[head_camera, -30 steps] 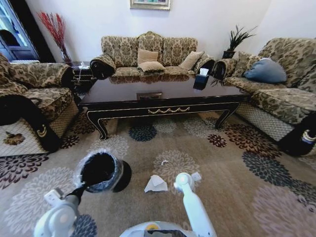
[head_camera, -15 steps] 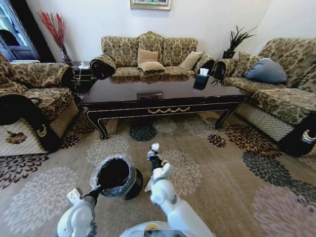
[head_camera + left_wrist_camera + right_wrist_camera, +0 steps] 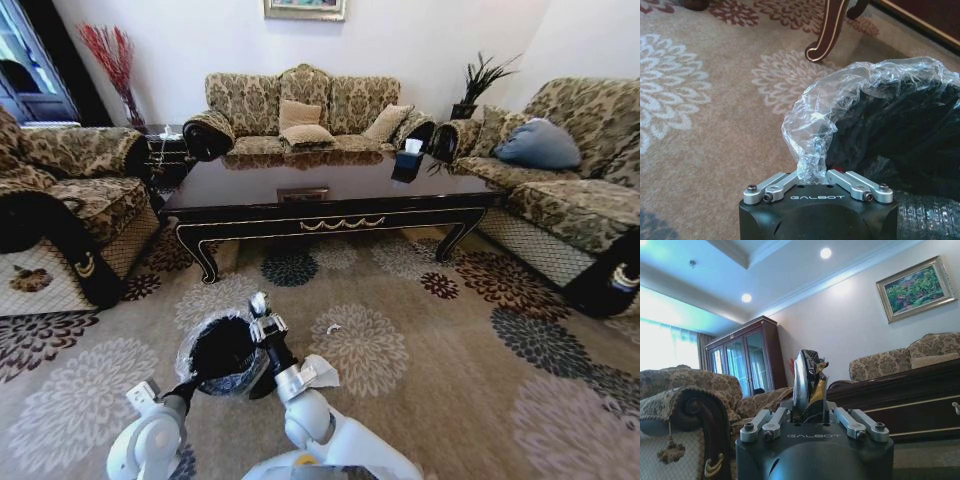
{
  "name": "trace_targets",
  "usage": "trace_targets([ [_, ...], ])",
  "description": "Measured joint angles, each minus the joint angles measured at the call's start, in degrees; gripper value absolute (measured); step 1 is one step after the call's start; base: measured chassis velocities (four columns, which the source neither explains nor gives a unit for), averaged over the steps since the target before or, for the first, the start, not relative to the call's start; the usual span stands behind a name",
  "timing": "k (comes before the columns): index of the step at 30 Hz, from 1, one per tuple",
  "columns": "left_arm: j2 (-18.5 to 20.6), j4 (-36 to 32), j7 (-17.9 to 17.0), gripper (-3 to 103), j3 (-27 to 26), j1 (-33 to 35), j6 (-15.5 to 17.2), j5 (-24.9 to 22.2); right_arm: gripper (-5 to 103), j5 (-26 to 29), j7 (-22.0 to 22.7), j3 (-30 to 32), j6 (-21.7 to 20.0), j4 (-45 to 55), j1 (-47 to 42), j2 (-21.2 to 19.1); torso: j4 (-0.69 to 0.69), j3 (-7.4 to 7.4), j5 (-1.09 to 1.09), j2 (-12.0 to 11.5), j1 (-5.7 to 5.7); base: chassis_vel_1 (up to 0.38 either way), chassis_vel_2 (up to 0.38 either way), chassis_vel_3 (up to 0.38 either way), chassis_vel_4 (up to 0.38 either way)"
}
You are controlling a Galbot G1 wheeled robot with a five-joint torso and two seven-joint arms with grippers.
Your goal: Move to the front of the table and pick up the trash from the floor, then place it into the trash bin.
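My left gripper (image 3: 192, 383) (image 3: 812, 172) is shut on the near rim and crinkled liner of the black trash bin (image 3: 222, 350) (image 3: 900, 130). Its dark mouth faces up towards me. My right gripper (image 3: 259, 308) (image 3: 809, 407) points upward at the bin's right rim, shut on a piece of trash, a small dark shiny wrapper (image 3: 807, 377). More trash lies on the carpet: a crumpled white tissue (image 3: 321, 371) right of the bin and a tiny clear scrap (image 3: 333, 328) farther on. The dark wood table (image 3: 330, 190) (image 3: 900, 390) stands beyond.
Patterned sofas (image 3: 305, 110) ring the table at the back, left and right. A dark tissue box (image 3: 408, 160) sits on the tabletop. A curved table leg (image 3: 829, 30) stands near the bin. Floral carpet (image 3: 470, 370) lies open to the right.
My right arm has swung from the right of the tissue leftward across it, and its gripper now stands at the bin's right rim. The bin shifted slightly in my left gripper.
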Motion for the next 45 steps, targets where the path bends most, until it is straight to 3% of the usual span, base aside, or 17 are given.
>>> trace_targets([
  [6,0.0,-0.2,-0.1,2,-0.1,0.0,0.0,-0.1,25,-1.0,0.5,0.0,0.2,-0.5,-0.2,-0.1,0.01,0.00,0.01,0.0,0.00,0.000,0.000,0.000,0.000],
  [12,-0.2,-0.1,-0.1,2,0.0,-0.2,0.0,0.0,50,-1.7,0.1,-0.7,1.0,-0.8,0.0,-0.7,-0.02,0.00,0.05,0.0,0.00,0.000,0.000,0.000,0.000],
  [16,-0.2,0.2,-0.1,2,0.0,-0.4,0.0,0.1,62,-1.8,-1.1,-2.5,2.0,-1.5,1.1,-1.6,-0.06,0.00,0.13,0.0,0.00,0.000,0.000,0.000,0.000],
  [19,-0.2,0.3,-0.1,2,-0.1,-0.4,0.0,0.2,78,-2.7,-2.4,-3.5,3.3,-2.8,3.5,-2.7,-0.03,0.00,0.09,0.0,0.00,0.000,0.000,0.000,0.000],
  [21,-0.2,0.3,-0.1,2,-0.1,-0.4,0.0,0.2,78,-2.9,-2.5,-3.7,3.5,-3.1,4.2,-2.9,-0.03,0.01,0.09,0.0,0.00,0.000,0.000,0.000,0.000],
  [24,-0.1,0.2,-0.1,2,-0.4,-0.3,0.0,0.1,94,-3.2,-3.5,-3.5,4.4,-4.2,5.7,-3.3,-0.02,0.00,0.07,0.0,0.00,0.000,0.000,0.000,0.000],
  [27,0.1,0.2,-0.1,2,-0.7,-0.3,0.0,0.1,99,-3.7,-4.1,-3.2,5.0,-4.8,6.4,-3.4,-0.01,0.00,0.06,0.0,0.00,0.000,0.000,0.000,0.000],
  [35,0.2,0.3,-0.1,2,-1.0,-0.6,0.0,-0.1,100,-2.4,-4.3,-0.6,4.2,-7.1,8.4,-3.7,-0.01,0.00,0.04,0.0,0.00,0.000,0.000,0.000,0.000],
  [39,0.9,0.5,-0.1,2,-2.7,-1.0,0.0,-1.5,100,1.5,-5.0,3.0,0.3,-9.4,10.2,-3.6,-0.01,0.00,0.04,0.0,0.00,0.000,0.000,0.000,0.000],
  [43,3.3,1.0,0.0,2,-8.6,-1.5,0.0,-5.7,100,9.5,0.8,9.6,-13.1,-12.7,11.9,-3.4,-0.01,0.01,0.03,0.0,0.00,0.000,0.000,0.000,0.000],
  [44,3.3,1.0,0.0,2,-8.6,-1.5,0.0,-5.7,100,9.5,0.8,9.6,-13.1,-12.7,11.9,-3.4,-0.01,0.01,0.03,0.0,0.00,0.000,0.000,0.000,0.000],
  [45,4.0,1.2,0.0,2,-10.7,-1.7,0.0,-7.0,100,11.4,2.4,10.6,-15.7,-13.1,12.0,-3.7,-0.02,0.01,0.03,0.0,0.00,0.000,0.000,0.000,0.000],
])
